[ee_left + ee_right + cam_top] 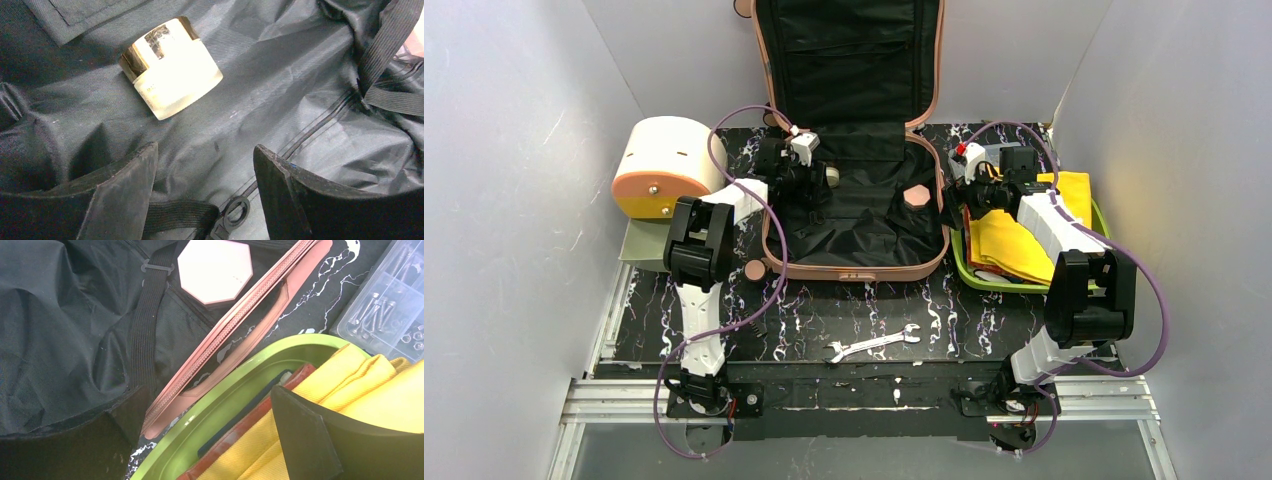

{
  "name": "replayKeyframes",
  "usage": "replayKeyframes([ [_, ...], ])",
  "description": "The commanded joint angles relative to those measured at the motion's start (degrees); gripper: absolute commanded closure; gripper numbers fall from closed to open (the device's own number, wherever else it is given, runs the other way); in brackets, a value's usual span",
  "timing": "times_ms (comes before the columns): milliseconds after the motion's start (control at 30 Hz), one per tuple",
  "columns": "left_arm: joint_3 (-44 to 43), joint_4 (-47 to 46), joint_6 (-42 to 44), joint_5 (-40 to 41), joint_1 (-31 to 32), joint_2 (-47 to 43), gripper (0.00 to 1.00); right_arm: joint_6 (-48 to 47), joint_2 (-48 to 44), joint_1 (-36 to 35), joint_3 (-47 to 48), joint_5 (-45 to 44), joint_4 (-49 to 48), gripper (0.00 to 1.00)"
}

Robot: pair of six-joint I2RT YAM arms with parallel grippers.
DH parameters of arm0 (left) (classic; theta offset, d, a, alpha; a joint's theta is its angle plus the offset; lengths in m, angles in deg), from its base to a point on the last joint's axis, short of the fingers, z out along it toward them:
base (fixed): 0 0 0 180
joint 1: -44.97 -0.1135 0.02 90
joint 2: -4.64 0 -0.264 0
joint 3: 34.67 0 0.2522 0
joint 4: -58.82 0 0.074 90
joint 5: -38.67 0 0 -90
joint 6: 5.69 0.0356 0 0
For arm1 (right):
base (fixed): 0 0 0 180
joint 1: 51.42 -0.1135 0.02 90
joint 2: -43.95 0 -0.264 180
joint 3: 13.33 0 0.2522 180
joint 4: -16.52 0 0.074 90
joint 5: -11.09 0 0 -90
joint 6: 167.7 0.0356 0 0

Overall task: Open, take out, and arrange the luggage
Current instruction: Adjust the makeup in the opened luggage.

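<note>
Two open, empty pincers: left pincer [205, 157] above a jar [172, 70] inside the luggage [854, 270]; right pincer [207, 400] over green tray [235, 377].

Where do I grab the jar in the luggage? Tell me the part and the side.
Grip the jar across its frosted body, below the gold lid. It lies tipped on the black lining, so bring the left gripper from above, fingers straddling the round sides.

You have nothing legible to go on here. The frosted jar [172, 70], lying on the black lining of the luggage [300, 65] at about eleven o'clock in the left wrist view, carries faint marks on its glass and lid, too blurred to read.
</note>
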Motion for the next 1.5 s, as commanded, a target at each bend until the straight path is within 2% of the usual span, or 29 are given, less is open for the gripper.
replayKeyframes([
  [0, -3.9, 5.2, -1.3, -1.2, -0.4, -4.0, 0.31, -1.1, -0.4, 1.2, -0.5, -1.9, 0.9, 0.0],
  [200, -10.7, 7.3, -5.3, 5.1, -1.2, -3.8, 0.26, -1.1, 0.2, 1.2, -0.4, -1.9, 0.9, 0.0],
  [400, -25.2, 16.5, -5.1, 9.1, -1.0, 5.0, 0.25, -1.1, 0.4, 1.3, -0.4, -2.2, 0.9, 0.0],
  [567, -32.3, 19.9, -4.8, 10.6, -0.6, 11.3, 0.24, -0.9, 0.2, 1.3, -0.4, -1.8, 0.9, 0.0],
  [767, -32.9, 21.7, -3.6, 10.0, 0.4, 13.3, 0.25, -0.9, 0.5, 1.3, -0.3, -1.5, 1.0, 0.0],
  [1033, -33.4, 21.6, -2.1, 13.7, 1.0, 14.9, 0.24, -1.0, 0.8, 1.2, -0.3, -1.3, 1.1, 0.0],
  [1367, -42.0, 24.6, -1.1, 16.5, 1.9, 20.7, 0.24, -1.1, 0.8, 1.2, -0.3, -1.3, 1.1, 0.0],
  [1467, -42.7, 25.2, -1.1, 15.6, 2.3, 21.7, 0.28, -1.2, 0.7, 1.2, -0.3, -1.3, 1.2, 0.0],
])
